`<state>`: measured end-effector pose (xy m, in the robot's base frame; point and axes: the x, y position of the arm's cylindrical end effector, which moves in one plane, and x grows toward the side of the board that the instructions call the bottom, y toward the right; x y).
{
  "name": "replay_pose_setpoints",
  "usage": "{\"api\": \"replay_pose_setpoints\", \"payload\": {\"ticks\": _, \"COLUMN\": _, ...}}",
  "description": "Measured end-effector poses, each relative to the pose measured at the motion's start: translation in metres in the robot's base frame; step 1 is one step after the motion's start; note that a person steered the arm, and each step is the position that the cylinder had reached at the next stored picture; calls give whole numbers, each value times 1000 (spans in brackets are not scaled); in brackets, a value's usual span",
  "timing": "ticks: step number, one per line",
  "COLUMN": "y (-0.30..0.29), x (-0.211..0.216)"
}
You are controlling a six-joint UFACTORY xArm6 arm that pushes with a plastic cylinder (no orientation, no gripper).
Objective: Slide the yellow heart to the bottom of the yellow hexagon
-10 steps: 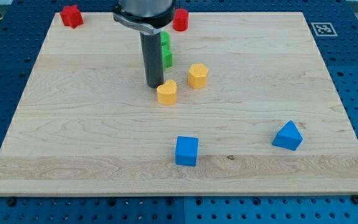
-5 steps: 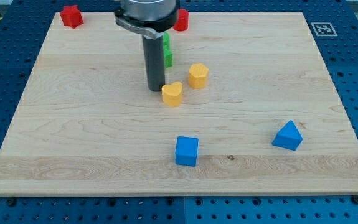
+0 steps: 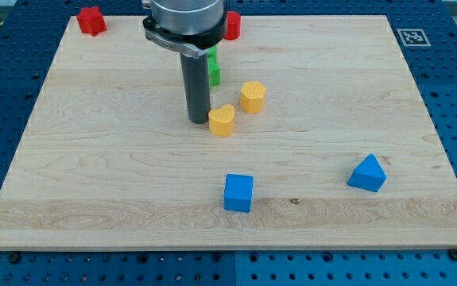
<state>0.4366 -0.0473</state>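
Observation:
The yellow heart point(image 3: 222, 121) lies near the middle of the wooden board point(image 3: 117, 183). The yellow hexagon point(image 3: 252, 96) sits just up and to the right of it, a small gap apart. My tip point(image 3: 199, 120) rests on the board right at the heart's left side, touching or nearly touching it. The dark rod rises from there toward the view's top.
A green block point(image 3: 212, 67) stands behind the rod, partly hidden. A red block point(image 3: 91, 20) is at the top left and another red block point(image 3: 230, 25) at the top middle. A blue cube point(image 3: 238, 192) and a blue triangular block point(image 3: 368, 173) lie toward the bottom.
The tip has moved down and slightly right, pushing the yellow heart right and a little down, closer to under the hexagon. The other blocks have not moved.

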Motion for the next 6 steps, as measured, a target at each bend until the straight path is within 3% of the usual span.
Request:
{"api": "replay_pose_setpoints", "payload": {"ticks": 5, "y": 19, "x": 0}}
{"api": "replay_pose_setpoints", "payload": {"ticks": 6, "y": -4, "x": 6}}
